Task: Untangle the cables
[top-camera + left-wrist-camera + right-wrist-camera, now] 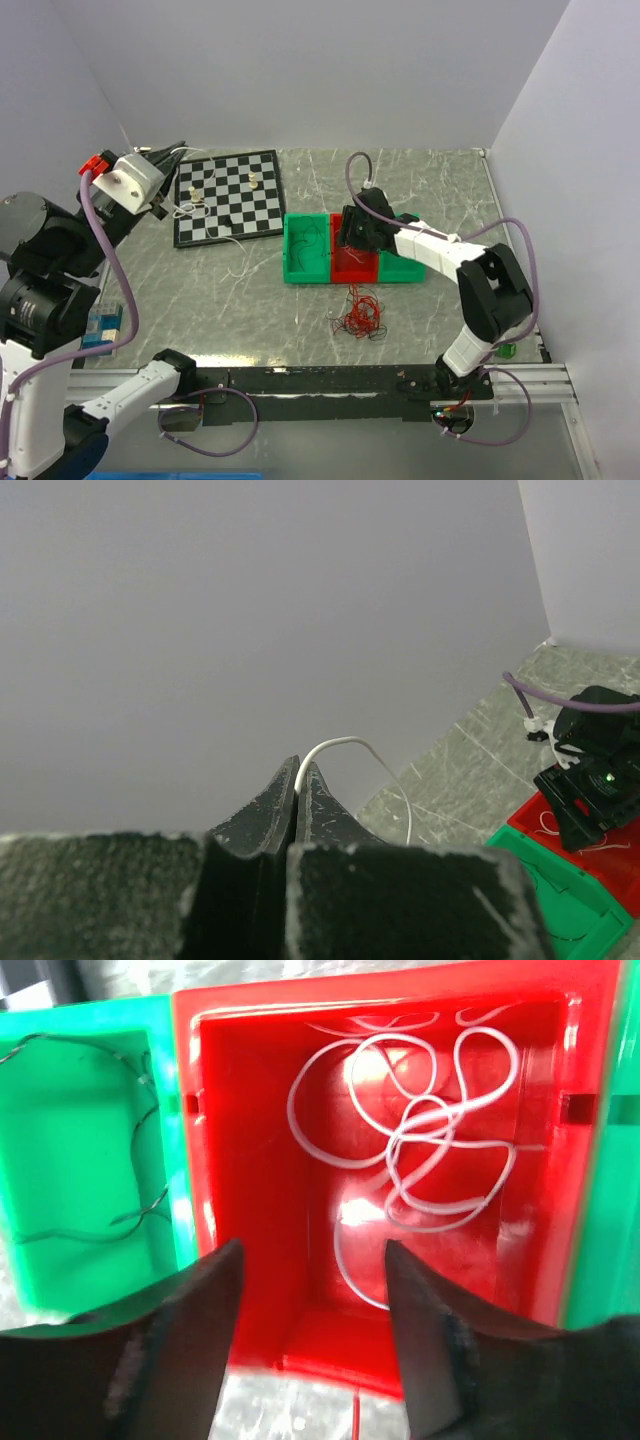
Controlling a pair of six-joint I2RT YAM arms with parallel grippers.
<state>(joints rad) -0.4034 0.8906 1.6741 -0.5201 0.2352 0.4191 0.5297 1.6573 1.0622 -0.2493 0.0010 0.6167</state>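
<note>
The cables (358, 315) lie as a loose, mostly red tangle on the table just in front of the bins. My left gripper (172, 152) is raised at the far left beside the chessboard. In the left wrist view it (298, 770) is shut on a thin white wire (345, 742) that arcs out of the fingertips and drops toward the table. My right gripper (350, 232) hovers over the red bin (355, 268). Its jaws (312, 1260) stand open and empty above a coiled white wire (430, 1130) on the bin's floor.
A green bin (90, 1250) left of the red one holds a thin dark wire (100, 1140). Another green bin (405, 268) sits to the right. A chessboard (228, 195) with a few pieces lies at the back left. A blue box (103, 325) stands at the left edge.
</note>
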